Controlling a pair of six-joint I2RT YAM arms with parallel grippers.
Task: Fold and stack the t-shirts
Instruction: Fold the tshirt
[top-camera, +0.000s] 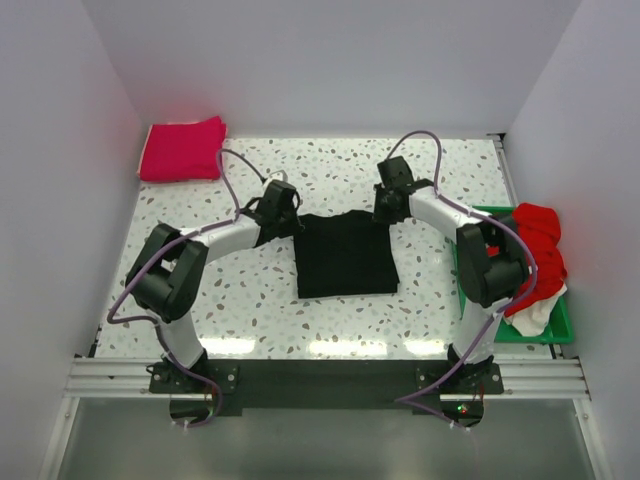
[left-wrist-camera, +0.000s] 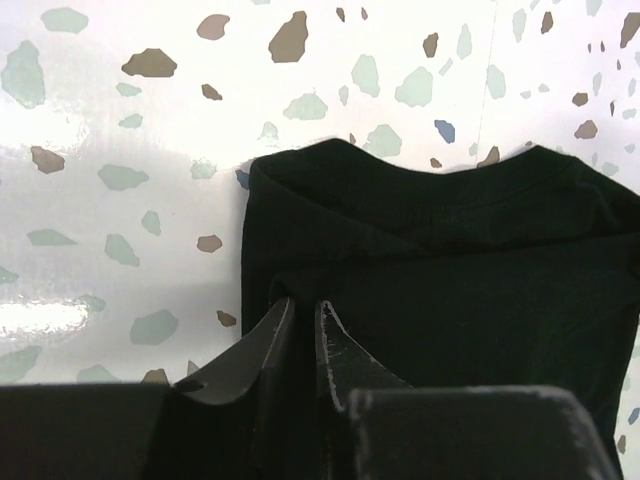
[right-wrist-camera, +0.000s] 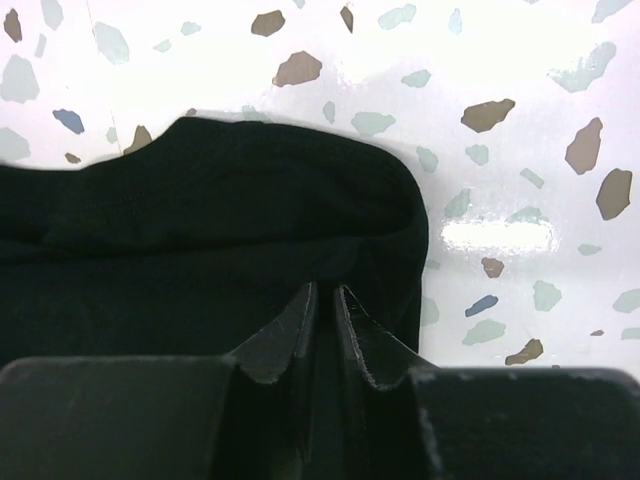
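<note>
A black t-shirt (top-camera: 345, 255) lies folded into a rough square in the middle of the table. My left gripper (top-camera: 291, 222) is at its far left corner, shut on the black cloth (left-wrist-camera: 430, 260); the jaws pinch a fold (left-wrist-camera: 302, 305). My right gripper (top-camera: 384, 212) is at its far right corner, shut on the same shirt (right-wrist-camera: 200, 220), with cloth between the jaws (right-wrist-camera: 325, 290). A folded magenta-pink t-shirt (top-camera: 182, 148) lies at the far left corner. A red t-shirt (top-camera: 540, 240) and a white one (top-camera: 535, 312) are heaped in the green tray.
The green plastic tray (top-camera: 555, 330) stands at the right edge of the table, beside my right arm. White walls close the table at left, back and right. The speckled tabletop (top-camera: 250, 310) shows around the black shirt.
</note>
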